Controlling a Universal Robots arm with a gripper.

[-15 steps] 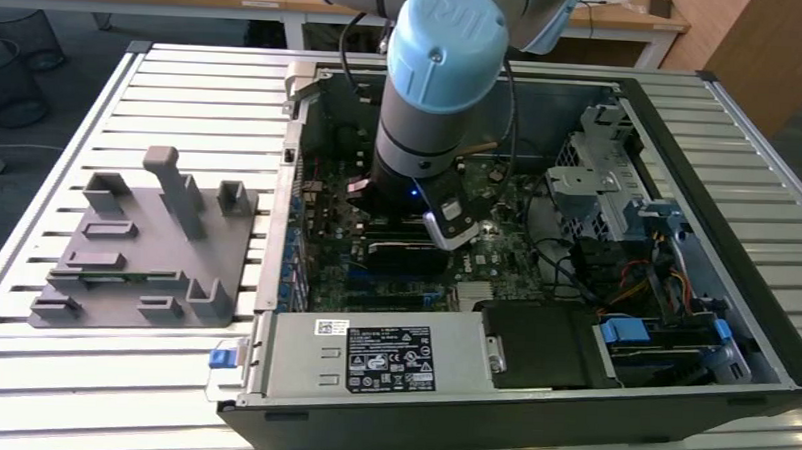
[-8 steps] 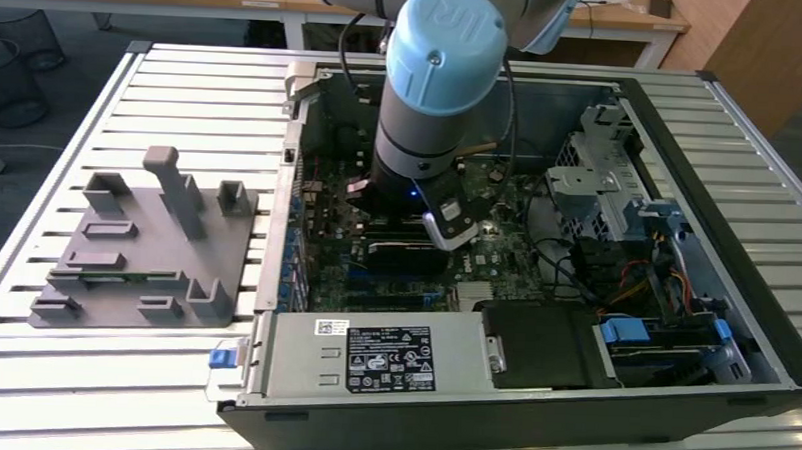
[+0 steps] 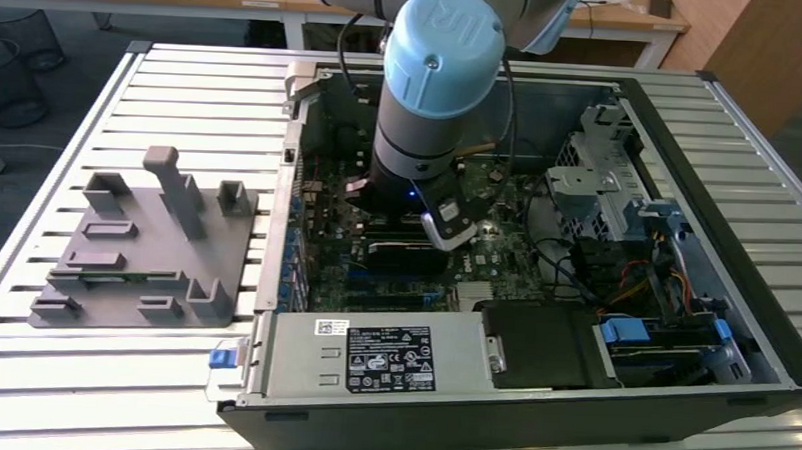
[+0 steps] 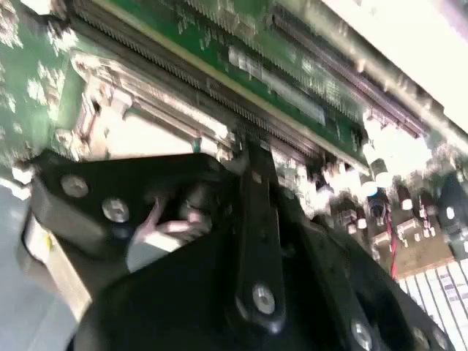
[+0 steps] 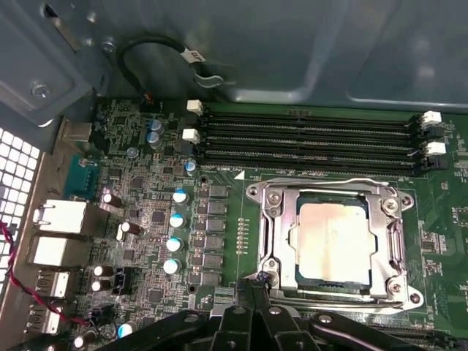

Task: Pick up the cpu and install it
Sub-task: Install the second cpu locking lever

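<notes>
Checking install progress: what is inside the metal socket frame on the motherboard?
In the first wrist view the cpu lies flat inside the socket frame, pale silver top up. The frame's bars cover its edges, and whatever lies beneath it is hidden.

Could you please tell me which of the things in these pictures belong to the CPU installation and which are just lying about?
Belonging to the job:
- cpu, sitting in the socket frame on the motherboard
- gripper, low beside the socket

Just lying about:
- grey plastic tray on the slatted table
- memory slots
- power supply
- drive cage
</notes>
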